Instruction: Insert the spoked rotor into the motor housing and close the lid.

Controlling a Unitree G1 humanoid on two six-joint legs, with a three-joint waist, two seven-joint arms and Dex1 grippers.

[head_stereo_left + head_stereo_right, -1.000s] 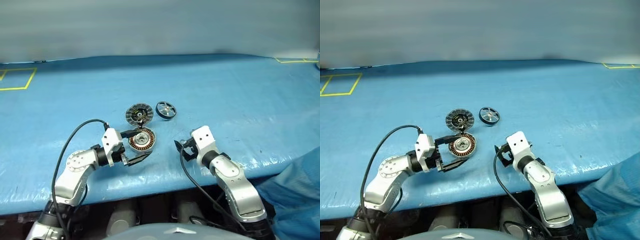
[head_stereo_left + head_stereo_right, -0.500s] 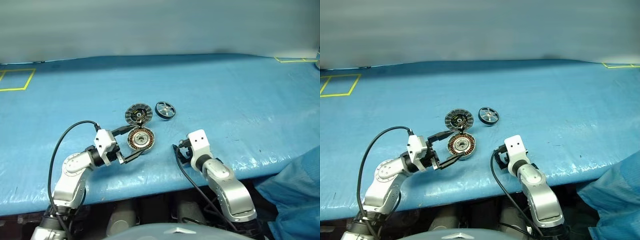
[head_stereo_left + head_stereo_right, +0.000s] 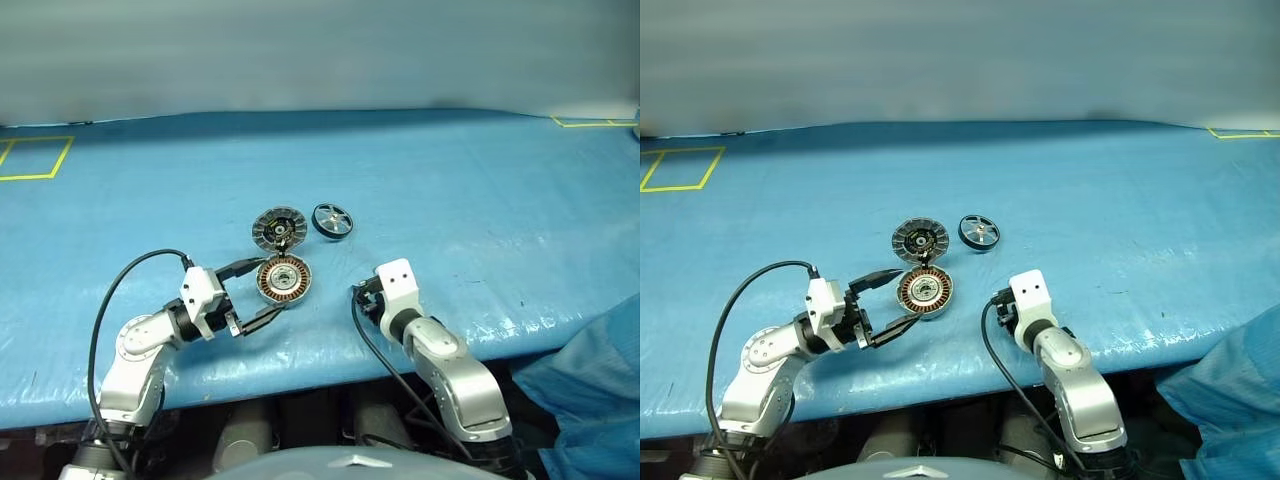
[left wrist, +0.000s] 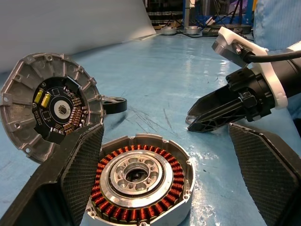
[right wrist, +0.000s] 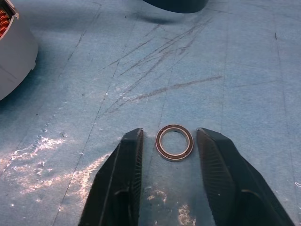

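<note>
motor housing [image 3: 284, 279] lies open-faced on the blue table [image 3: 480, 200], windings showing, lid [image 3: 277, 227] just behind it, spoked rotor [image 3: 332, 220] beside the lid, left gripper [image 4: 155, 188] spread wide around the housing, right gripper [image 5: 171, 141] straddles a small ring [image 5: 174, 142], fingers apart, not touching it

Even, bright overhead light — glare sparkles on the bench [image 3: 470, 330] near its front edge; far wall soft, wrist views crisp.

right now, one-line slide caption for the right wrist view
Right gripper fingers straddle a small dark-rimmed metal ring lying flat on the scratched blue table cover.
</note>
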